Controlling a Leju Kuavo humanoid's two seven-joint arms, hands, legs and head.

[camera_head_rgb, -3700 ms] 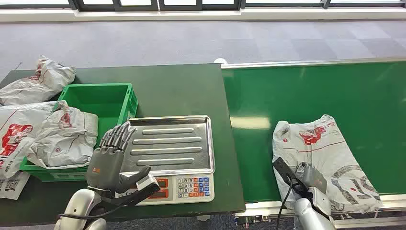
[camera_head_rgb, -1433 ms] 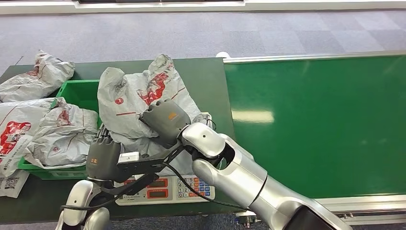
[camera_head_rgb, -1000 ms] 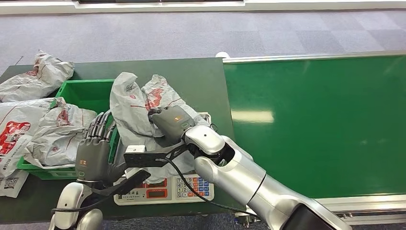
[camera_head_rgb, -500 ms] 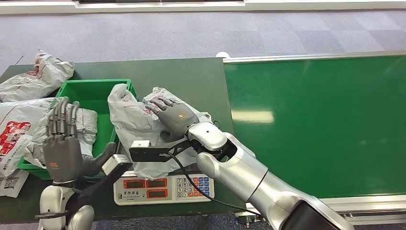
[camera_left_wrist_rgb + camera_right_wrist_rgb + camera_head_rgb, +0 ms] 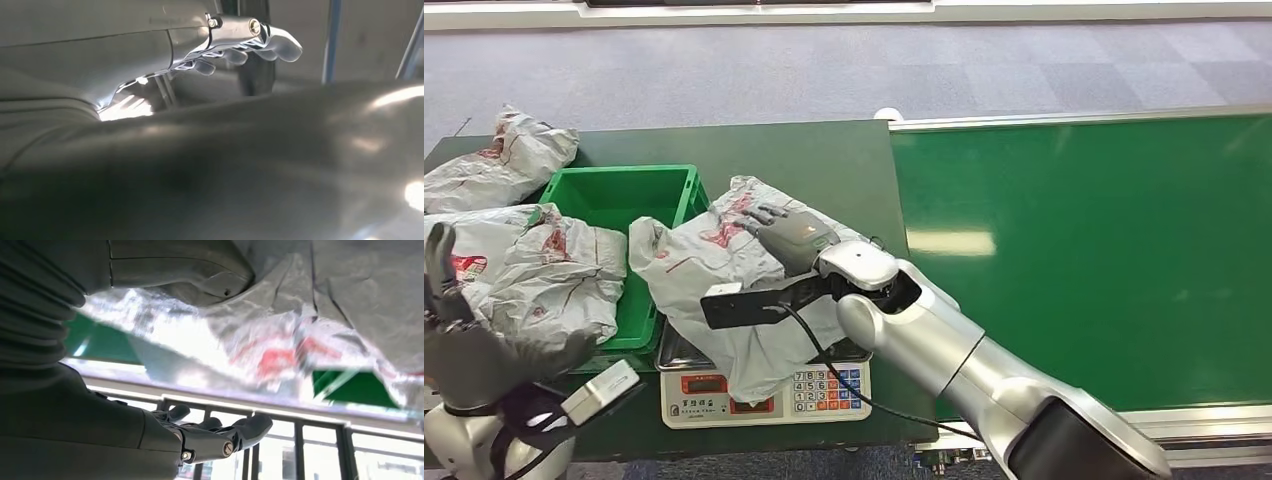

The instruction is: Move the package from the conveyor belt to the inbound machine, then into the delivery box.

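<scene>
Now we see the grey package [image 5: 724,290] draped over the weighing scale [image 5: 769,392] beside the green crate [image 5: 619,195], our right hand [image 5: 792,236] flat on it, fingers apart, our left hand [image 5: 469,355] low, fingers spread, holding nothing.

A crumpled grey plastic package [image 5: 714,270] with red print lies spread across the metal tray of the scale [image 5: 764,385], draping over the tray's front edge onto the display and over its left side towards the green box [image 5: 614,195]. The box sits just left of the scale and holds another grey package [image 5: 554,280]. The green belt [image 5: 1084,250] lies to the right.
</scene>
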